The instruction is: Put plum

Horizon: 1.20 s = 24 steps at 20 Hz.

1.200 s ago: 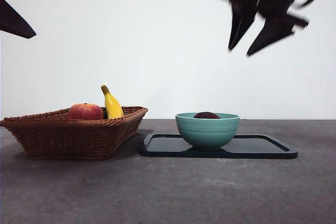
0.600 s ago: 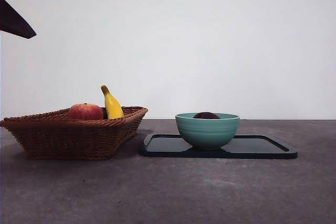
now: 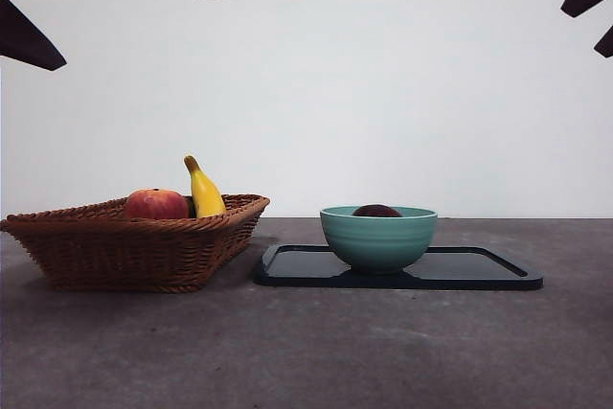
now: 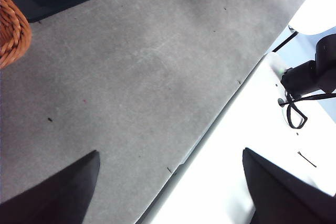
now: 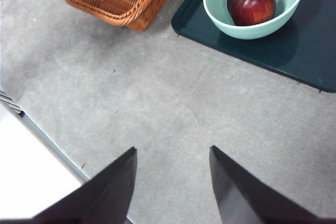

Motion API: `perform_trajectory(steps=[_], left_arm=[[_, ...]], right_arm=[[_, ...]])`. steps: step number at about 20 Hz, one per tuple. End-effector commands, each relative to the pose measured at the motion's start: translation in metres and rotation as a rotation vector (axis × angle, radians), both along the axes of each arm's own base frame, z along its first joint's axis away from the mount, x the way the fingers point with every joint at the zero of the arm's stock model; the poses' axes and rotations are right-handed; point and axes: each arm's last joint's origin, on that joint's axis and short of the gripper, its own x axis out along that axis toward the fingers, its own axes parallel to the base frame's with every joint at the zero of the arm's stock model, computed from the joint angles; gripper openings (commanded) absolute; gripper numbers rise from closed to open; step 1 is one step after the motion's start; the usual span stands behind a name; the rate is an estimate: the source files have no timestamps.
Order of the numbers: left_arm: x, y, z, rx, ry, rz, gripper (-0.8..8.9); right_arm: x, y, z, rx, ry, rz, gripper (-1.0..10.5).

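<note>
The plum (image 5: 251,1) is sitting in the teal bowl (image 5: 220,9), which is standing on the dark tray (image 5: 294,56), and from the front only its dark crown (image 3: 376,210) is peeking over the bowl's rim (image 3: 378,237). The right gripper (image 5: 173,182) is hanging high over bare table short of the tray, its two black jaws spread apart with nothing between them. The left gripper (image 4: 170,187) is waiting off near the table's edge, jaws wide apart and empty too. Beside the tray the wicker basket (image 3: 134,241) is holding a red-orange fruit (image 3: 156,204) and a banana (image 3: 204,189). Judging by its look, the plum is going to be a smooth, glossy handful: round, firm enough to take a squeeze, moderately light, but slick and prone to rolling or squirting out of flat jaws. Should it need lifting again, the safest hold is looking like a straight descent from above, jaws closing across its widest middle, clear of the bowl's wall, with gentle pressure so the skin is not bruising. As things lie, the placing appears done.
</note>
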Motion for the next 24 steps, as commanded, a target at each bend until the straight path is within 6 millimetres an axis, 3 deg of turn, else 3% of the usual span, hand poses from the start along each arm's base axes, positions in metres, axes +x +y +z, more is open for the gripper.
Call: perform_trajectory(steps=[1,10,14,18,24], left_arm=[[0.001,-0.001,0.002,-0.003,-0.020,-0.019,4.34],[0.004,-0.003,0.006,-0.034,-0.041,0.006,4.34],[0.014,-0.015,0.018,-0.106,-0.116,0.038,4.37],[0.038,-0.039,0.034,-0.074,-0.193,0.103,4.37],[0.104,-0.097,0.056,-0.014,-0.232,0.076,4.37]], right_arm=[[0.001,0.001,0.002,0.000,-0.012,0.014,2.2],[0.001,0.001,0.002,0.001,-0.011,0.013,2.2],[0.001,0.001,0.002,0.001,-0.012,0.013,2.2],[0.001,0.001,0.002,0.001,-0.013,0.013,2.2],[0.001,0.001,0.002,0.001,-0.012,0.013,2.2]])
